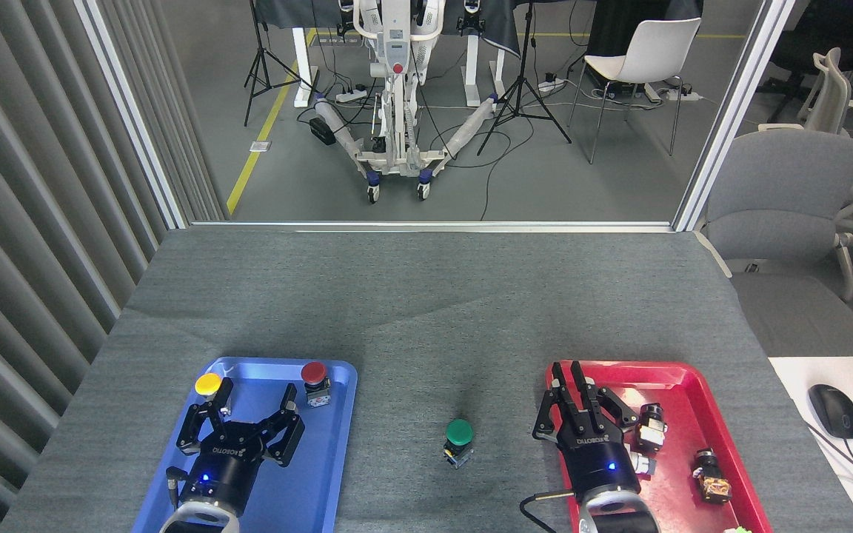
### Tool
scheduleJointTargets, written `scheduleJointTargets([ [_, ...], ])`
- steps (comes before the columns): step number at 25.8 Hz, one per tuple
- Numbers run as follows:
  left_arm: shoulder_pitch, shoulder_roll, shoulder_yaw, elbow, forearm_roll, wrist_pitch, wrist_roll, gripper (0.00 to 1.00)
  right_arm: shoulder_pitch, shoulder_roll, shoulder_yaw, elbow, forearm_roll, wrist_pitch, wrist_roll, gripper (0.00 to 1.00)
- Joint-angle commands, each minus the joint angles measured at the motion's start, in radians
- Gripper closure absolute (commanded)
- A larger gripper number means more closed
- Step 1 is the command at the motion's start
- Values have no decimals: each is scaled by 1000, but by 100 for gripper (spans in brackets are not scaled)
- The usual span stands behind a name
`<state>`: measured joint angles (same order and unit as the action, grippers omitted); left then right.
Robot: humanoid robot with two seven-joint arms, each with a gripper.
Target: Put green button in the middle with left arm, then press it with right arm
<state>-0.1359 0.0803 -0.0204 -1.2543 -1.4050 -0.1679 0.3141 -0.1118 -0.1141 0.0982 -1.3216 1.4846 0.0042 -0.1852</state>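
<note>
While the small push-button with a round green cap on a grey-silver block base [459, 440] stands upright on the bare grey woven tablecloth [426, 311], it is free of both grippers, roughly midway between the blue plastic tray [338, 444] on its left and the red plastic tray [597, 374] on its right. That puts it in the middle, so the placing half of the task looks done.

Left of the green button, the black two-finger left gripper [256, 396] hovers over the blue tray with its fingers spread wide and empty, just near the yellow-capped button [208, 383] and the red-capped button [314, 374] at the tray's far end.

Right of the green button, the black right gripper [569, 376] hangs over the near-left part of the red tray, fingers pressed together and holding nothing, beside a few small loose switch parts [651, 427].

Whether the press has happened cannot be read from this view. If it is still to do, the right gripper should come leftward until its closed fingertips sit squarely above the green cap, then descend straight down. An off-centre push would likely tip the little block, since the base is narrower than the cap. Keeping the fingers together gives a blunt, steady tip.
</note>
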Motion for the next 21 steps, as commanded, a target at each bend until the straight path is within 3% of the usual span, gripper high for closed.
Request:
scheduleJointTargets([
  [1,12,-4,2,-7,0,4,3,1,32,-4,-26,2,2,3,1,0],
  [11,56,3,34,-23,1,2,0,1,72,-6,-25,2,14,92,-2,0],
  [15,78,3,43,-71,24,2,0,1,75,-6,-26,1,63,120,-2,0],
  [21,99,7,43,-71,44,-1,-1,1,78,-19,-26,1,62,118,-2,0],
])
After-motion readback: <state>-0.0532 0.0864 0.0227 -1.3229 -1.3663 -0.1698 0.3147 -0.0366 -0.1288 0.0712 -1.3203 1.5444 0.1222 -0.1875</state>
